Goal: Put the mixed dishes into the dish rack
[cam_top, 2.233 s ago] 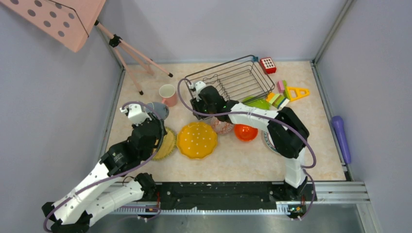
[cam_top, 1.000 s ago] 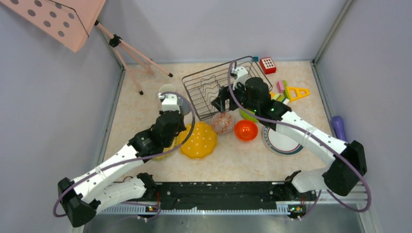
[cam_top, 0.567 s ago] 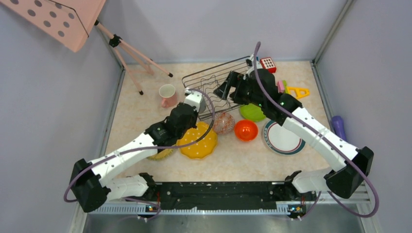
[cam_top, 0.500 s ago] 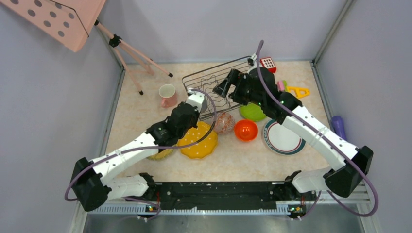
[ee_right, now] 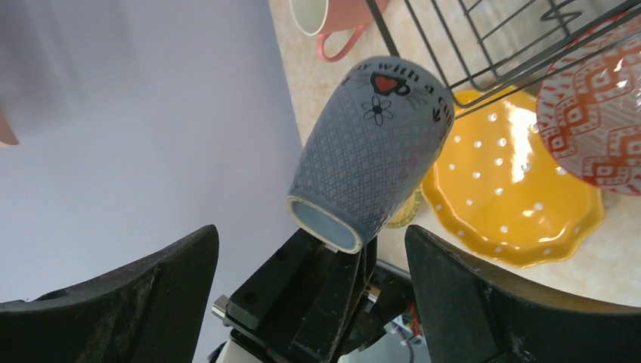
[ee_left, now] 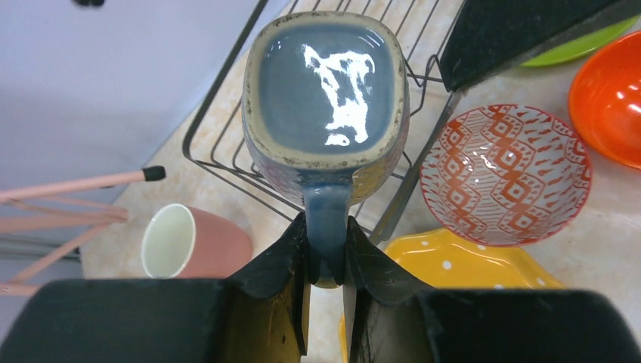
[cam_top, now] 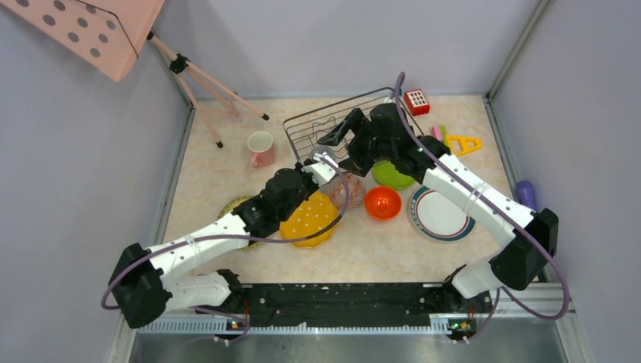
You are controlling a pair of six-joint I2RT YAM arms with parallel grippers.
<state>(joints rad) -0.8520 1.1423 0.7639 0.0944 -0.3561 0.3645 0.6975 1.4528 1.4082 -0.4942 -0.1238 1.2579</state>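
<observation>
Left gripper (ee_left: 326,243) carried grey mug (ee_left: 326,83) rightward; now at rack (cam_top: 306,125) corner, 7 o'clock side. Fingers clamp mug handle. Mug: grey-blue, cross-hatched, heart print, squarish tan base rim. Long axis near upright, mouth down, handle toward 8 o'clock. Right gripper (cam_top: 342,144) spread wide, empty, at mug's 1 o'clock.

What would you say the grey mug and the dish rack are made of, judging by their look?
The grey mug: probably glazed ceramic, with glossy highlights on the base and a tan, unglazed-looking rim. The dish rack: thin dark wire, likely coated metal.
</observation>
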